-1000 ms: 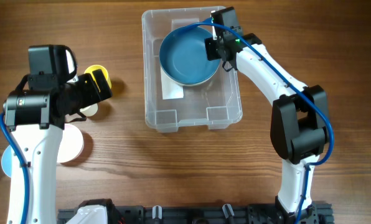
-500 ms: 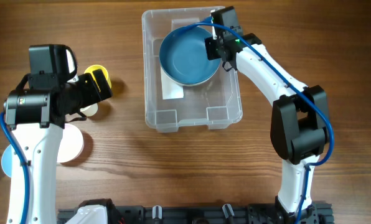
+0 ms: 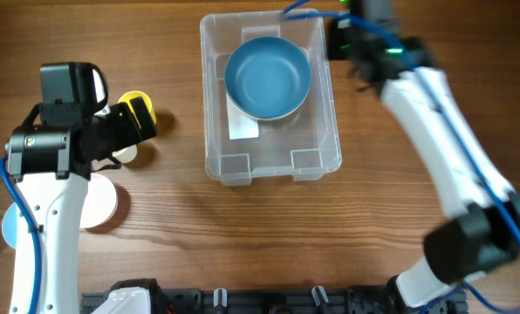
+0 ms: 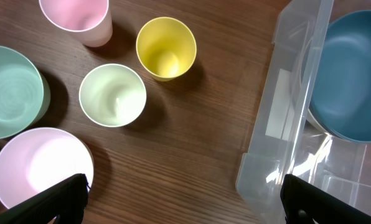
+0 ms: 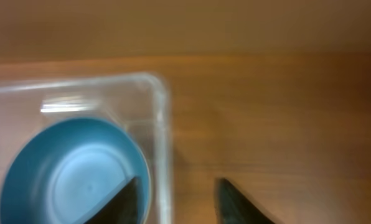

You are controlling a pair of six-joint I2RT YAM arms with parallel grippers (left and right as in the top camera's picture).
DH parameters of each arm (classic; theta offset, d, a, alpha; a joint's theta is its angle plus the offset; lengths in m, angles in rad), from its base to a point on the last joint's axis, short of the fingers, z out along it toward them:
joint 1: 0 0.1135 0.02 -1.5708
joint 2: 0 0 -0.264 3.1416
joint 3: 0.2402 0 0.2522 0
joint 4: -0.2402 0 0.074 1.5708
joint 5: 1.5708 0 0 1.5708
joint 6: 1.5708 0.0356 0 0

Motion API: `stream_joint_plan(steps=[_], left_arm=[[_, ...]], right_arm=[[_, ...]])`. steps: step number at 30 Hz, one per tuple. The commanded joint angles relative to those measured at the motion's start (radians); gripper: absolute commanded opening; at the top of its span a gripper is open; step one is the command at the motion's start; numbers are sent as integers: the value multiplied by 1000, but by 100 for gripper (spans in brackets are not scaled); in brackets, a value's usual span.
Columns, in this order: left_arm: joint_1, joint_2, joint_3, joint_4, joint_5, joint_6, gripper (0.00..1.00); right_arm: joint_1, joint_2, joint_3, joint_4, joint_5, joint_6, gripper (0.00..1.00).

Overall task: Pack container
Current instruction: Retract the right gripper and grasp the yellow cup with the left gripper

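Overhead, your large clear plastic rectangular container (image 3: 209, 105) sits on the worktop (image 3: 242, 235), with a round blue bowl (image 3: 267, 77) inside. Left wrist: left end effector (image 4: 185, 200) spread, empty, small yellow cup (image 4: 166, 47) ahead. Right wrist: right end effector (image 5: 176, 200) apart, straddling the container rim; lowering here could clip it.

The right wrist view is smeared throughout, softening the rim of the container (image 5: 162, 124) and the blue bowl (image 5: 67, 174) cut by its lower edge; overhead the right arm (image 3: 434, 113) is a blur and the left arm (image 3: 55, 144) half hides a yellow cup (image 3: 131, 96), while the left wrist view crops a pink cup (image 4: 76, 15).
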State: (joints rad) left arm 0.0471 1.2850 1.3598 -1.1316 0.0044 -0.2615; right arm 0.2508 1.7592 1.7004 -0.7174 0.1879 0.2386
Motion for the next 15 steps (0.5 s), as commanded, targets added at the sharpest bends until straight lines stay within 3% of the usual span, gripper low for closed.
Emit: stream_joint_plan(steps=[1,4,8,11,15], left_arm=[[2,7,12,9,-10,-12,100],[2,14,29,43,-10,-16,99],[2,184,257,-14,-10,-35,100],[2,415,417,-31,-17,-36,99],[0,628,421,-21,-13,-36,99]], right_arm=[[-189,-32,5,-214,-139,192,59],[-340,-22,-26,-411,-264,179,71],[-442,-22,-37,-562,-264,29,75],[-437,-22,-37,-573,-268,23,75],[-434,-22,-37,-565,-268,23,75]])
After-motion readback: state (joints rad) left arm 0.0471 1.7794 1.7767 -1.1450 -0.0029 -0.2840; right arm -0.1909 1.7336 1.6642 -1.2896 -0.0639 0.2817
